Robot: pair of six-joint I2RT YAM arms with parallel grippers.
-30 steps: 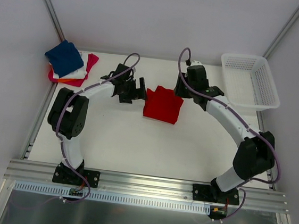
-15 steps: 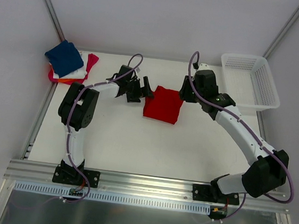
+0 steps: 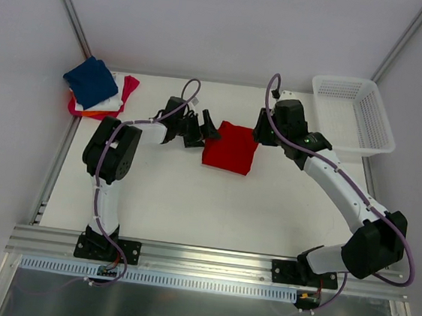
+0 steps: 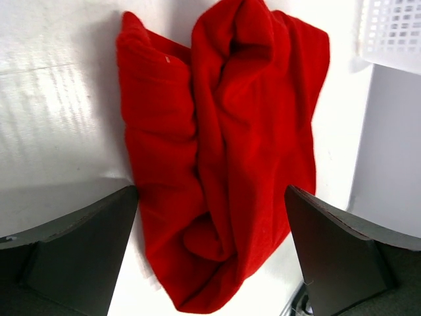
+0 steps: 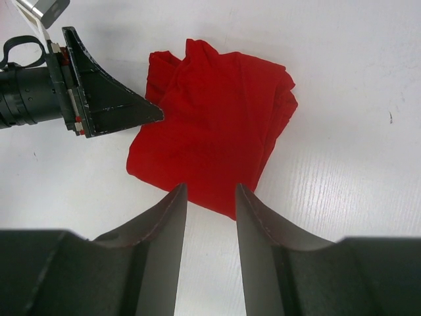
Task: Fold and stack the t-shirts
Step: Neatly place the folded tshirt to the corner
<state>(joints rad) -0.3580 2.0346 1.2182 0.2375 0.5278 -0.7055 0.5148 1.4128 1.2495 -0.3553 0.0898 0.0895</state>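
One red shirt (image 3: 229, 148), four folded tees (image 3: 97, 89)

**Red t-shirt** (image 3: 229, 146): its far edge still has two peaks, and the cloth forms a squarish fold.

**Left gripper** (image 3: 210, 126): has moved from a short way off the shirt's left side to just beside its far left corner, with the jaws spread wide. The left arm's elbow has swung closer to the shirt.

**Right gripper** (image 5: 207, 191): is still just beside the shirt's far right corner. The right arm has stretched out, and its elbow is now farther from the shirt.
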